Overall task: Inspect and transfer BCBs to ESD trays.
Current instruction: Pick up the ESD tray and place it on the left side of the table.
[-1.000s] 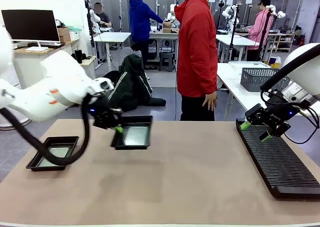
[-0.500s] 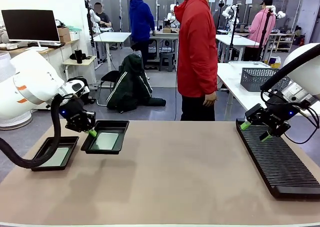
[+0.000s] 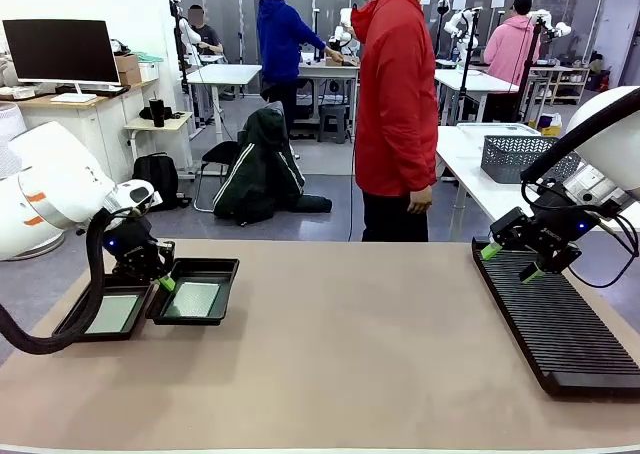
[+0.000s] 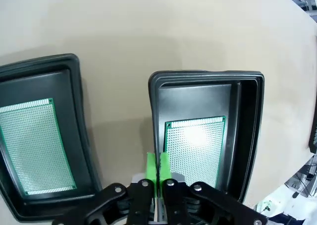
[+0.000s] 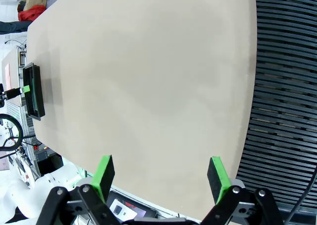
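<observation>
A: Where do the trays sit, taking the long black ribbed rack (image 3: 560,314) as the mark?

B: Both are far across the table (image 3: 350,364) from it, at the opposite end. The outer ESD tray (image 3: 108,309) lies farthest from the rack; the second ESD tray (image 3: 195,291) is just beside it on the rack's side, and the two look close enough to touch, though I cannot tell for certain.

A: And the boards?

B: One BCB (image 4: 33,145) lies flat on the floor of the outer tray, and another BCB (image 4: 194,148) on the floor of the second one.

A: What is the left gripper (image 4: 157,166) doing?

B: Its green pads are pressed together on the rim of the second tray, on the wall facing away from the rack.

A: The right gripper (image 5: 161,178)?

B: Its fingers (image 5: 103,174) stand wide apart with nothing between them. It hangs over the rack's far end. A person in a red jacket (image 3: 396,104) stands behind the table, between rack and trays.
</observation>
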You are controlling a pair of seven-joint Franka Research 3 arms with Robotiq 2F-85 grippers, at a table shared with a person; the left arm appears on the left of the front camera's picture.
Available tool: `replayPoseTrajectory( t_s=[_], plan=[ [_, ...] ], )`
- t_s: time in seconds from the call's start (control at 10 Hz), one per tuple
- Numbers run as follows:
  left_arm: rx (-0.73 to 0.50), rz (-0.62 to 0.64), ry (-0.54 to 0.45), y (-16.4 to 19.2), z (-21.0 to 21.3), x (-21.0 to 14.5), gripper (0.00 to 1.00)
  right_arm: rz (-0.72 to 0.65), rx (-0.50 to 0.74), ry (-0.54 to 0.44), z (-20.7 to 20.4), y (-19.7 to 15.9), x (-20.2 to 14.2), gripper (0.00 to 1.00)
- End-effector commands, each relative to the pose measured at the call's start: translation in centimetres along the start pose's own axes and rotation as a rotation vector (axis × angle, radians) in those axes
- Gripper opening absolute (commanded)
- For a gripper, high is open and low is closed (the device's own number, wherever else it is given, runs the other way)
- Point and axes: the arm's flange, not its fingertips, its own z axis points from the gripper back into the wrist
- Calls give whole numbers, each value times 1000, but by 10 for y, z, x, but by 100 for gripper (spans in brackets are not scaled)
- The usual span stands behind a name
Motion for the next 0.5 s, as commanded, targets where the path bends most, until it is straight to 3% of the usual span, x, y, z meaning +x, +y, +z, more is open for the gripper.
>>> replayPoseTrajectory(
  t_s=[0.0, 0.4],
  plan=[
    [48, -15, -26, 11, -6, -1, 3, -25, 3, -4, 0, 2, 1, 100],
    [53, -1, -33, 25, -25, -5, 3, -25, 3, -4, 0, 2, 1, 100]
  ],
)
